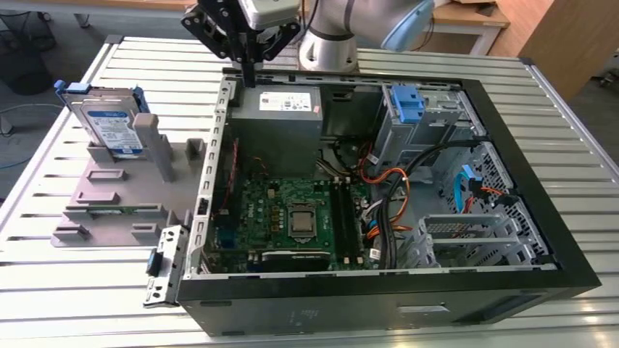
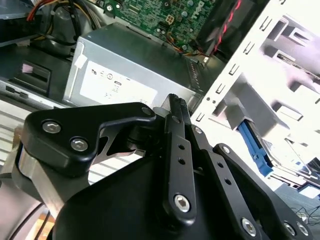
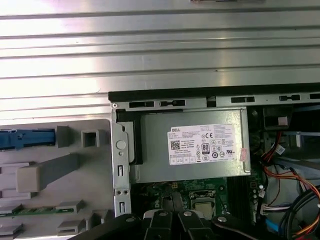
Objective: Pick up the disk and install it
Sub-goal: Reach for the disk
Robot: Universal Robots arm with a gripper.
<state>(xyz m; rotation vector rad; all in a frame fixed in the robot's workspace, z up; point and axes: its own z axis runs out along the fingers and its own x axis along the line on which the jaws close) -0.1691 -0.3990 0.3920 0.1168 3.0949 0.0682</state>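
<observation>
The disk (image 1: 109, 122), silver-grey with a white-and-blue label and a blue bracket, stands upright in a grey holder (image 1: 116, 185) on the table, at the exterior view's left of the open computer case (image 1: 541, 279). Its blue bracket edge (image 3: 25, 139) also shows in the first wrist view. My gripper (image 1: 248, 80) hangs over the case's back left corner, just above the power supply (image 1: 280, 109), to the right of the disk and well apart from it. In the second wrist view its fingers (image 2: 175, 107) are pressed together, shut on nothing.
Inside the case lie a green motherboard (image 1: 290, 217), orange and black cables (image 1: 387, 181), a blue-tabbed drive bay (image 1: 408, 105) at the back and a metal cage (image 1: 464, 232) at the front right. The slatted metal table (image 1: 87, 290) surrounds the case.
</observation>
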